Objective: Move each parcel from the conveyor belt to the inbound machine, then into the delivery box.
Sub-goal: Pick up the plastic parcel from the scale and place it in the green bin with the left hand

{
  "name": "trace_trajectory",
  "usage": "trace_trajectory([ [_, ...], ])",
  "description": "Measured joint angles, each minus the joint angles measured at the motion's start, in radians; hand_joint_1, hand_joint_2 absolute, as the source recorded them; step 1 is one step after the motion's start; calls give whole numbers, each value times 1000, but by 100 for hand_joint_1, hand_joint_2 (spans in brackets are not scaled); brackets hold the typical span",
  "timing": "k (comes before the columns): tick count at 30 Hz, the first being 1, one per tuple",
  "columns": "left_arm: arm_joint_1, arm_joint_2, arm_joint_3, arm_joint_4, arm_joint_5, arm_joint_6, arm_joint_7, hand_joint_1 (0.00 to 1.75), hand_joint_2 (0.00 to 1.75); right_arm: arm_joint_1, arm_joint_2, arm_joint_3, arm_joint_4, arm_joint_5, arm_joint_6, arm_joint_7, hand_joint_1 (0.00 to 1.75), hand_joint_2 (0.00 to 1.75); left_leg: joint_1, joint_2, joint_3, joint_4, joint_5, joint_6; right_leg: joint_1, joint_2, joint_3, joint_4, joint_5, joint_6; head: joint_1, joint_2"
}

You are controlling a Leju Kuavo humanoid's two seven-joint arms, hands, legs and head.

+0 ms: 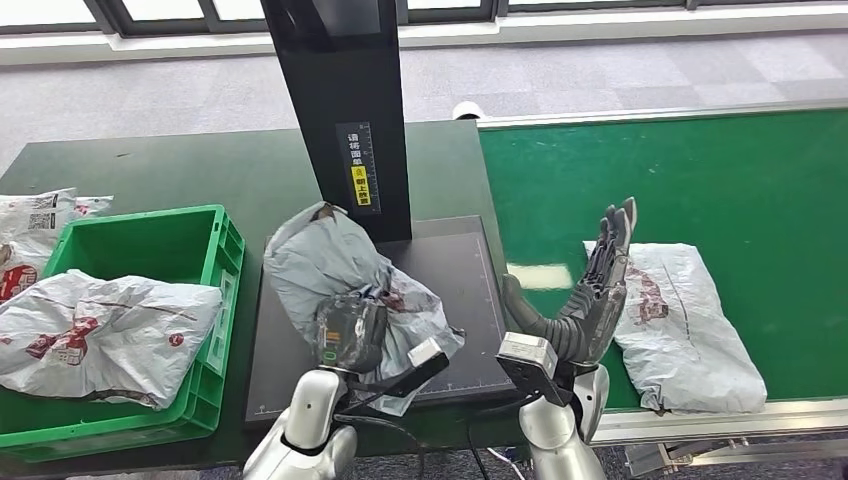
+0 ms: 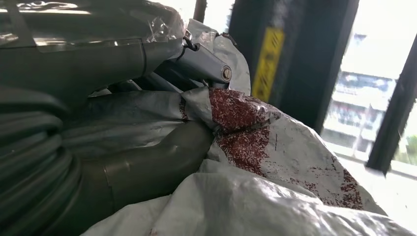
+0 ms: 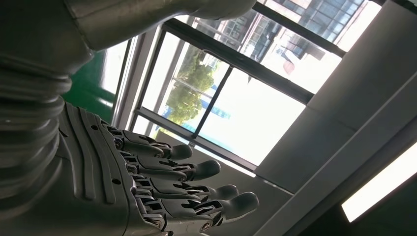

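My left hand (image 1: 350,335) is closest to me, wrapped around a grey plastic parcel (image 1: 335,265) held up above the dark scanner plate (image 1: 470,290) of the inbound machine. In the left wrist view my thumb (image 2: 147,169) presses into the crumpled bag (image 2: 275,152) from one side while my fingers (image 2: 201,61) close over it from the other, so the parcel is gripped between them. The bag has red printed patches on its grey film.

My right hand (image 1: 590,290) is raised just beside the plate, at the near edge of the green conveyor belt (image 1: 700,180). Its fingers (image 3: 196,169) are straight and slightly apart, the thumb held away from them, and it holds nothing. Right next to it on the belt lies a second grey parcel (image 1: 680,320), flat, not touched by my hand.

To my left a green crate (image 1: 215,250) stands on the dark green table (image 1: 200,165), with another parcel (image 1: 100,325) lying inside it. Beyond the crate, at the table's left edge, one more bag (image 1: 35,215) lies partly cut off.

Behind the gripped parcel rises the machine's black post (image 1: 345,100), bearing a yellow label (image 1: 362,185). Farther off is grey carpet (image 1: 620,70) and a row of windows (image 1: 560,5).
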Motion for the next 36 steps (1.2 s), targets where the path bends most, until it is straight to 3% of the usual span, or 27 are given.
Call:
trace_trajectory([
  [5,61,-1,231,-310,21,1,-157,175,175,17,-1,-14,-14,-7,0,0,0,175,0,1,0,0,0,0,0,2,-1,0,0,0,0,0],
  [9,94,-2,334,-470,16,0,-166,175,175,27,-1,-17,-26,-14,0,0,0,175,0,0,-1,0,0,0,0,2,-1,0,0,0,0,0],
  [14,112,-1,384,-572,8,0,-155,175,175,34,-1,-18,-46,-18,0,0,0,175,0,0,-1,0,0,0,0,2,-1,0,0,0,0,0],
  [24,126,1,446,-640,24,-3,-161,175,175,49,-2,-19,-65,-17,0,0,0,175,0,0,-1,0,0,0,0,2,-1,0,0,0,0,0],
  [36,7,11,808,-453,68,-7,-265,175,175,77,-2,-22,-76,-19,0,0,0,175,0,1,0,0,0,0,0,2,-1,0,0,0,0,0],
])
